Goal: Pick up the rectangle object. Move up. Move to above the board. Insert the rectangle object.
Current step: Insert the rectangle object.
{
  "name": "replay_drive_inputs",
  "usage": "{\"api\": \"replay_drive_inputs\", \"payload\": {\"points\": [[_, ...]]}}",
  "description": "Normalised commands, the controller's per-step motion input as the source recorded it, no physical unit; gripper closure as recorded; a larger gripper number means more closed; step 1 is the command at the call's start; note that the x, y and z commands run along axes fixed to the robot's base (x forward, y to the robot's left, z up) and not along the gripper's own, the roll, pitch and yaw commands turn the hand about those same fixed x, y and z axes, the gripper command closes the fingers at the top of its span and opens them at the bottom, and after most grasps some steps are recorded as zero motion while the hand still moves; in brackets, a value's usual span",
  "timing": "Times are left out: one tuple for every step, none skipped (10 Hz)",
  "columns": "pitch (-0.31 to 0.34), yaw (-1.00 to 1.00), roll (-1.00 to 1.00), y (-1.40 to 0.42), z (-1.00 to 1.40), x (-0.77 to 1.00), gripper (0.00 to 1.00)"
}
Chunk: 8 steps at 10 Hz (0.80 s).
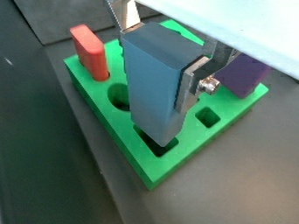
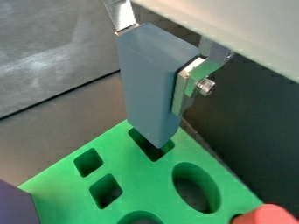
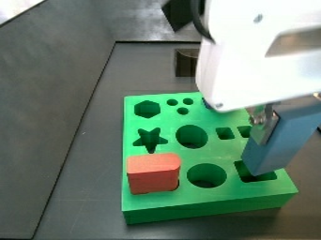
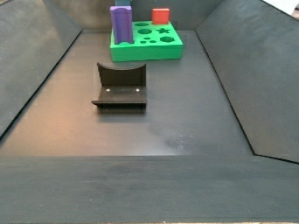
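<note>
Gripper [image 1: 163,59] is above the board [image 1: 176,157], closed tight on the upper part of the block [image 1: 158,83]. Its silver fingers [image 2: 193,83] press both sides. The block's lower end hangs just above a rectangular hole near the board's edge, so the insertion is in hand. Next, I think, a straight push down, then release.

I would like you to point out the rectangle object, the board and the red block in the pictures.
rectangle object [image 1: 152,83]: a wrist view, on its broad front face.
board [image 3: 213,200]: a side view, on its bare front edge.
red block [image 3: 152,174]: a side view, on its front face.
</note>
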Motion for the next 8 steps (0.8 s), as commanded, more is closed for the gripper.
{"api": "replay_drive_inputs", "payload": {"points": [[0.046,-0.02,0.26,0.01,-0.21,0.32,1.00],[0.026,-0.05,0.23,0.00,-0.20,0.30,1.00],[0.031,0.00,0.24,0.00,-0.12,0.12,1.00],[0.017,-0.03,0.18,0.00,-0.19,0.20,1.00],[0.010,-0.14,0.18,0.00,-0.14,0.06,1.00],[0.003,-0.12,0.17,0.00,-0.08,0.00,1.00],[0.000,-0.08,0.07,0.00,0.00,0.00,1.00],[0.000,0.00,0.07,0.00,0.00,0.00,1.00]]}}
